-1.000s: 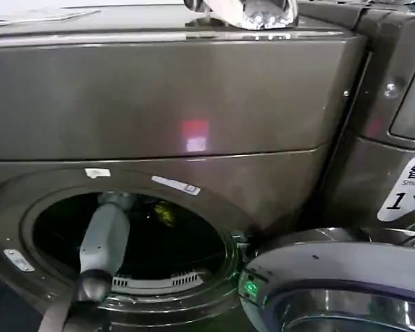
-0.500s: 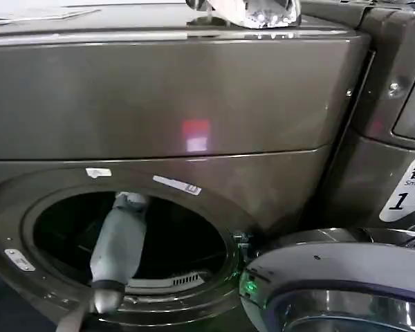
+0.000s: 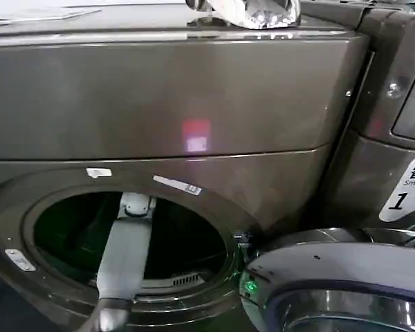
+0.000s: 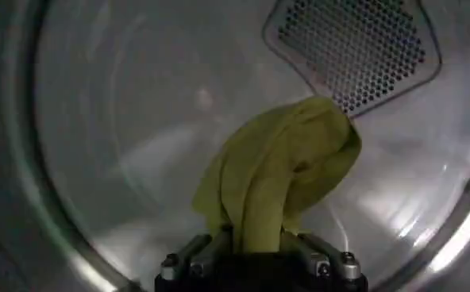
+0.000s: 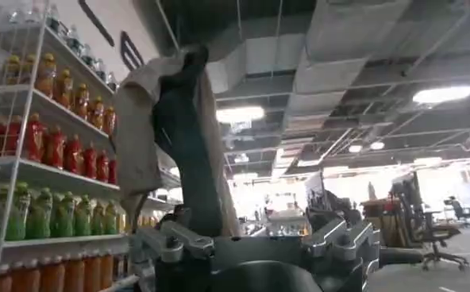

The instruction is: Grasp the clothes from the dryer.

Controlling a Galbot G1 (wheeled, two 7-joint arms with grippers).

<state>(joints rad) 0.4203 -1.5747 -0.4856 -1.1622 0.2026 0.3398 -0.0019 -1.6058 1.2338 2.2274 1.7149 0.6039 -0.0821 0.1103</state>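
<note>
Clothes [image 4: 279, 170], a yellow-green bundle, sit pinched between the closed fingers of the left gripper [image 4: 259, 242] deep inside the dryer [image 3: 194, 104] drum, because the left arm reaches in through the porthole; the right gripper [image 5: 259, 246], its fingers apart, points away at shelves.

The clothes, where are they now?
In the left wrist view, the clothes sit inside the dryer drum, pinched in the left gripper.
</note>
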